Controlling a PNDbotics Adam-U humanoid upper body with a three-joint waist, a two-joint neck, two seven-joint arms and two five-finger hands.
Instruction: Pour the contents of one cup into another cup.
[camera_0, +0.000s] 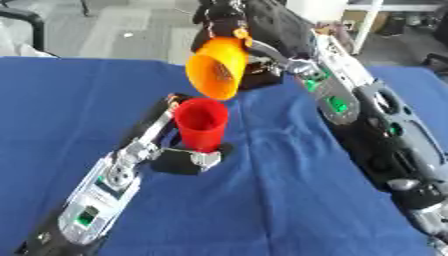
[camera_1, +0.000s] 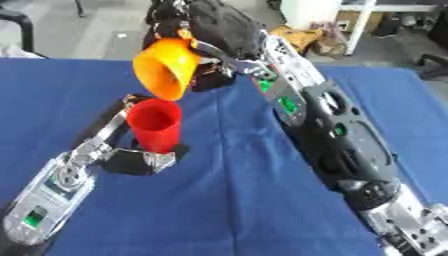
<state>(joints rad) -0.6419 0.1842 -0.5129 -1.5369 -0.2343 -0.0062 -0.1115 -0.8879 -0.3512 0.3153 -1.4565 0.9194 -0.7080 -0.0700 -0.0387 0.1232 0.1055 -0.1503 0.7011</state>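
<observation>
I have the orange plastic cup (camera_0: 217, 67) held in my right hand (camera_0: 229, 22), fingers curled round its base, tipped well over so its long axis slants down and its mouth sits just above and slightly behind the upright red plastic cup (camera_0: 201, 124). My left hand (camera_0: 185, 159) holds the red cup at its foot above the blue-clothed desk (camera_0: 289, 200), though I can't quite see how its fingers wrap it. I judge the pour depends on keeping the orange lip directly over the red mouth.

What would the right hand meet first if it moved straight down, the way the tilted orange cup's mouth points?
Probably the red cup: the orange cup in the right hand hangs just above its rim. The left hand steadies its base. Depth is uncertain.
</observation>
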